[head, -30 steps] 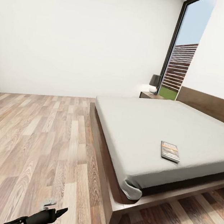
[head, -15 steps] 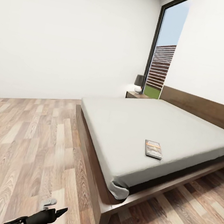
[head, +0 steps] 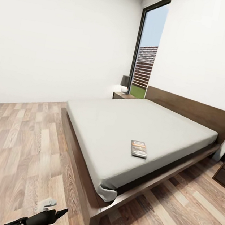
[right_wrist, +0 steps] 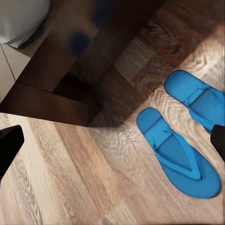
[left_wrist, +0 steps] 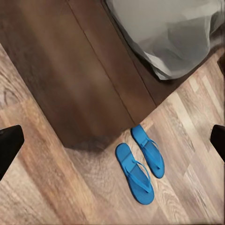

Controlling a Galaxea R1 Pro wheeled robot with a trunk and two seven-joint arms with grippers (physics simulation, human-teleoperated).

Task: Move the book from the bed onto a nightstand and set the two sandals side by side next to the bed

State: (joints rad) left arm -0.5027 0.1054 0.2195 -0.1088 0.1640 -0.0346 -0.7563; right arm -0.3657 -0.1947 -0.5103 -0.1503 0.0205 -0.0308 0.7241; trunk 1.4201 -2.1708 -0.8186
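Fingers [left_wrist: 10, 147] of both arms are held spread and empty as the paperback [head: 139, 149], flat near the bed's [head: 125, 125] side edge, should be approached squarely.

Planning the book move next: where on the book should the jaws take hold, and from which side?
The book lies flat on the mattress near the bed's foot corner. Being thin, it probably suits a pinch across one long edge, coming down from above on the side nearest the robot, since the soft mattress should let a finger press under it.
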